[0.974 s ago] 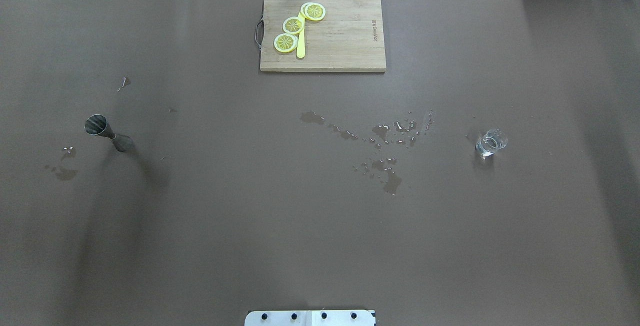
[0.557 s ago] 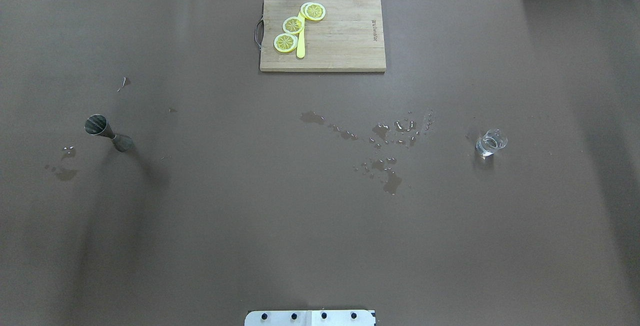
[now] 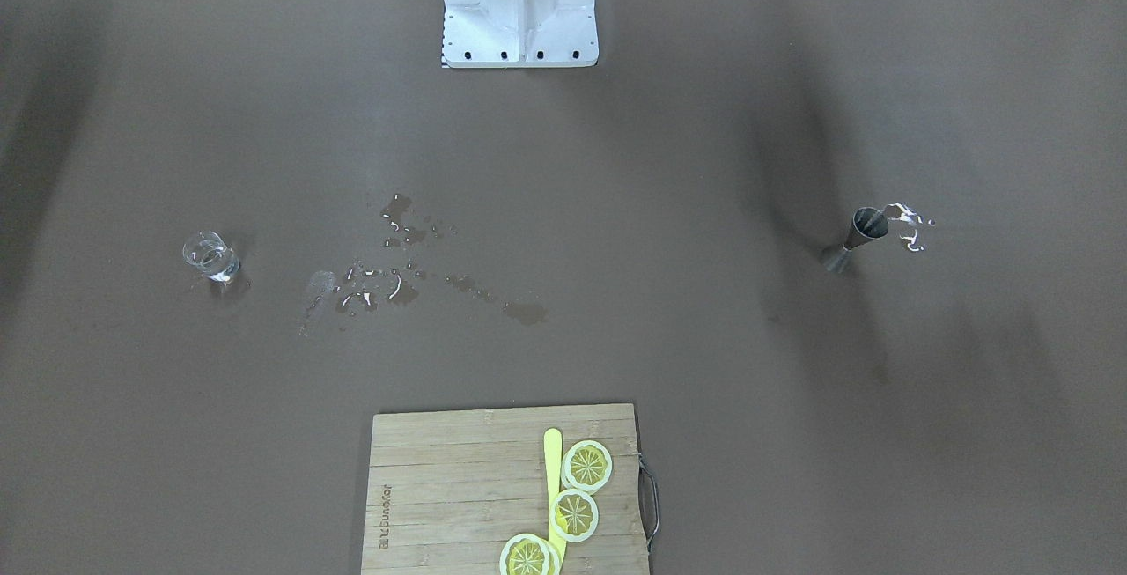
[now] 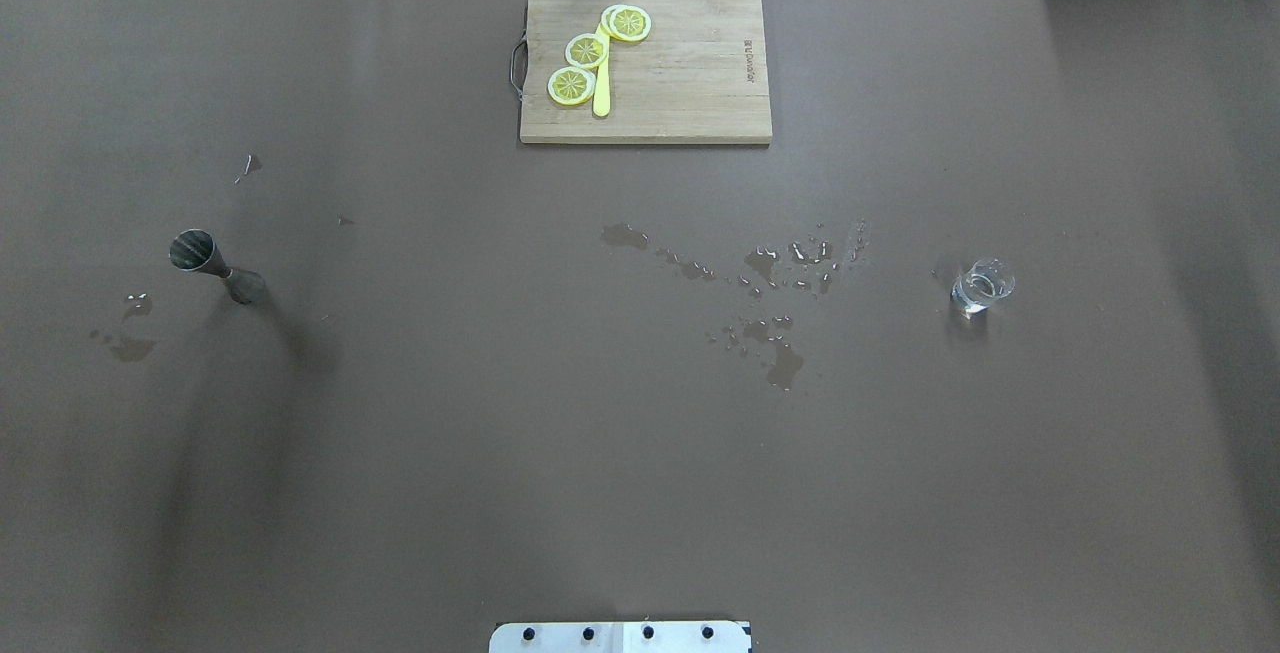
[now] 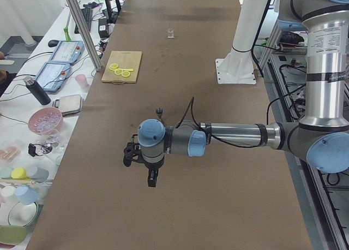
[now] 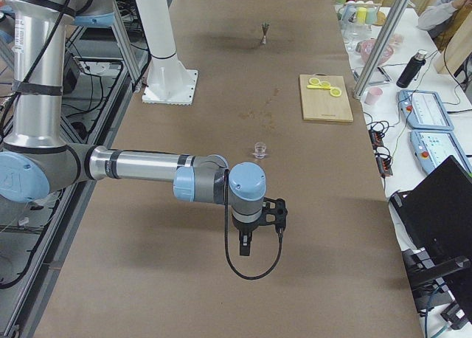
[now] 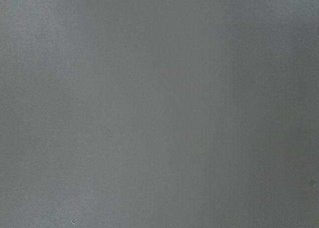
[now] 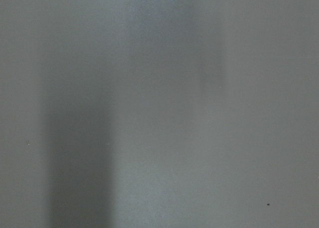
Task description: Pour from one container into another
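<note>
A small metal jigger [image 4: 205, 263] stands upright on the table's left side, also seen in the front view [image 3: 852, 239]. A small clear glass [image 4: 982, 286] with a little liquid stands on the right [image 3: 209, 258]. Neither gripper shows in the overhead or front views. In the left side view my left gripper [image 5: 152, 182] hangs above the table, nearer the camera than the jigger [image 5: 159, 111]. In the right side view my right gripper [image 6: 245, 248] hangs nearer the camera than the glass [image 6: 259, 149]. I cannot tell whether either is open or shut. Both wrist views show only bare brown table.
A wooden cutting board [image 4: 690, 73] with lemon slices [image 4: 586, 50] and a yellow knife lies at the far middle. Spilled water [image 4: 770, 283] is scattered between centre and glass, with small puddles [image 4: 125, 343] by the jigger. The robot base [image 3: 519, 3] stands at the near edge.
</note>
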